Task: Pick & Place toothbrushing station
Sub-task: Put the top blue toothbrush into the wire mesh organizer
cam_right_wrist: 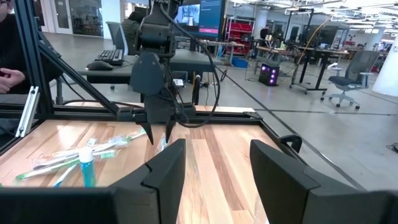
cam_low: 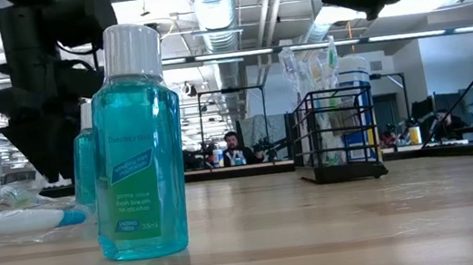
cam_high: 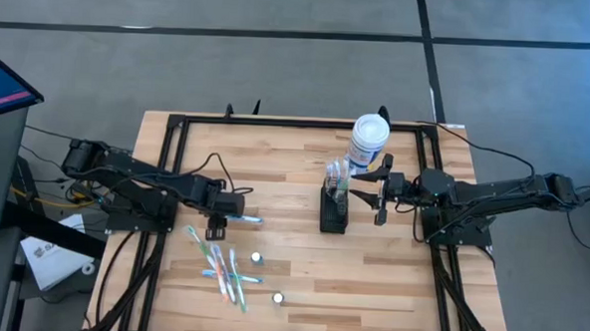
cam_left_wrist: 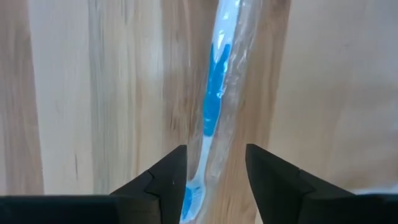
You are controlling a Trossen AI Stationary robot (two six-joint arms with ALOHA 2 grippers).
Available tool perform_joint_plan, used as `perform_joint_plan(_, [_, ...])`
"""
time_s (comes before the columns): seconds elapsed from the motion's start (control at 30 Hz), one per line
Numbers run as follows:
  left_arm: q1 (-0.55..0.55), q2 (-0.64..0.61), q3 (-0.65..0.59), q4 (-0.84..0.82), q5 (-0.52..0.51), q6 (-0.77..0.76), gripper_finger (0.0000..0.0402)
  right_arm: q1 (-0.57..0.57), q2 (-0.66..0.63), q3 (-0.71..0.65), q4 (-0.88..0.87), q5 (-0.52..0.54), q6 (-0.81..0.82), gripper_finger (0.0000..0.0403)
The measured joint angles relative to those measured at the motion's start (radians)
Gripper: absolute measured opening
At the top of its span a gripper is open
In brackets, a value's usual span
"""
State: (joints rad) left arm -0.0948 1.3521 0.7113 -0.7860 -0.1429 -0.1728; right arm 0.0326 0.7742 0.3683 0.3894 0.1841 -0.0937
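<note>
While both claws gape, the toothbrushing station (cam_high: 334,209) holds upright toothbrushes (cam_high: 336,175).

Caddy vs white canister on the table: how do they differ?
The caddy is black, rectangular and made of open wire; the canister is white, round and solid, with a blue label. The caddy is shorter and holds wrapped toothbrushes; the canister is taller, and nothing shows in it. In the high view the caddy is nearer the table's middle, the canister nearer the far edge. Both stand upright by the right gripper.
</note>
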Motion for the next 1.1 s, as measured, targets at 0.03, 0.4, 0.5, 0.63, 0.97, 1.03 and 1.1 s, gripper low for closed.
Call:
perform_joint_plan(0.03, [0.000,0.000,-0.011,0.000,0.000,-0.010,0.0163,0.000,0.000,0.000,0.000,0.000,0.000,0.0170])
perform_joint_plan(0.4, [0.000,0.005,-0.039,0.021,-0.019,-0.068,0.0177,0.000,0.000,0.000,-0.003,0.000,0.012,0.0170])
perform_joint_plan(0.5, [0.000,0.005,-0.049,0.025,-0.021,-0.071,0.0177,0.000,0.000,0.000,-0.003,0.000,0.013,0.0170])
perform_joint_plan(0.63, [0.000,0.005,-0.053,0.030,-0.018,-0.072,0.0177,0.000,0.000,0.000,-0.003,0.000,0.015,0.0170])
perform_joint_plan(0.97, [0.000,0.034,-0.063,0.039,-0.015,-0.074,0.0177,0.000,0.000,0.000,-0.003,0.000,0.016,0.0170])
perform_joint_plan(1.03, [0.000,0.065,-0.077,0.060,-0.010,-0.081,0.0177,0.000,0.000,0.000,-0.005,0.000,0.015,0.0170])
perform_joint_plan(1.1, [0.000,0.086,-0.082,0.066,-0.008,-0.096,0.0177,0.000,0.000,0.000,-0.005,0.000,0.016,0.0170])
